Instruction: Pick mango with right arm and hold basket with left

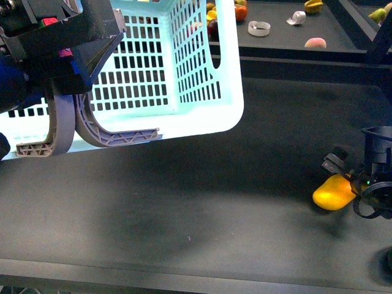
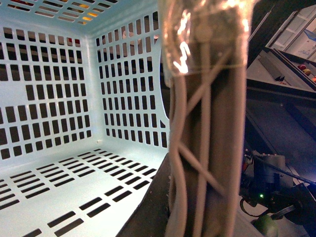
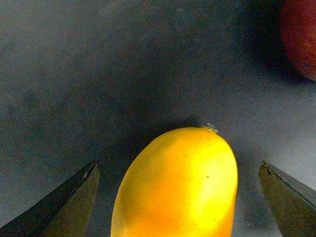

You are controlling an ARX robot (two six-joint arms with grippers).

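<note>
Near right on the table (image 1: 184, 233): mango (image 1: 334, 192) lies flat, just left of my right gripper (image 1: 356, 190). The gripper is open, the fingers (image 3: 69, 202) either side of the fruit with table showing in both gaps, so nothing is clamped yet. The mango's long axis runs left-right in the scene, in line with my reach. The blunt end is toward the wrist and the stem tip points left, away from me. The fingers straddle the short width, so closing should be enough, I judge. The left arm is far nearer than the right.

A red fruit (image 3: 301, 34) sits well apart, clear of the fingers.

Nearer on the left: basket (image 1: 202, 73) is up off the table and tilted, its grey handles (image 1: 116, 138) hanging from my left gripper (image 1: 67, 55), which I judge is clamped on them.

Far right: loose fruit (image 1: 315, 43) on the back surface, not in play.
</note>
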